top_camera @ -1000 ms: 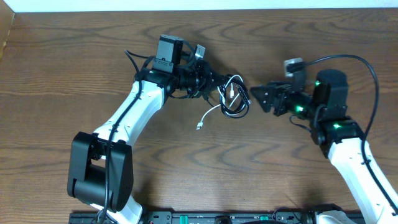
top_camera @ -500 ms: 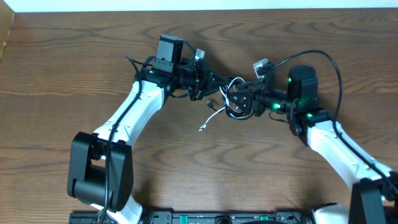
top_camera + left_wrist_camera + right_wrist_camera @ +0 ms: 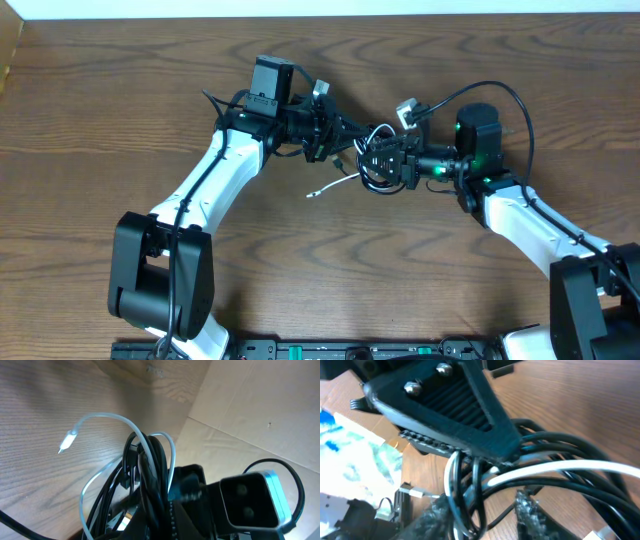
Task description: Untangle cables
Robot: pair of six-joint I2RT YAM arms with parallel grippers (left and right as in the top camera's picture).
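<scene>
A tangle of black cables (image 3: 368,172) with one white cable (image 3: 335,183) hangs between my two grippers over the wooden table. My left gripper (image 3: 348,135) is shut on the bundle from the left. In the left wrist view the black loops (image 3: 150,470) rise from its jaws (image 3: 165,525), and the white cable (image 3: 115,417) arcs out to a small plug (image 3: 66,441). My right gripper (image 3: 395,162) is pushed in from the right. In the right wrist view its fingers (image 3: 485,512) are open, with black loops (image 3: 465,490) and the white cable (image 3: 560,470) between them, just below my left gripper (image 3: 455,405).
The white cable's free plug (image 3: 311,194) hangs in the air just below the bundle. The two grippers nearly touch. A cardboard edge (image 3: 10,50) stands at the far left. The right arm's own black lead (image 3: 510,95) loops above it.
My right gripper has moved left, from clear of the bundle into its loops. The white plug has swung left in the air. The left gripper has held its place.
</scene>
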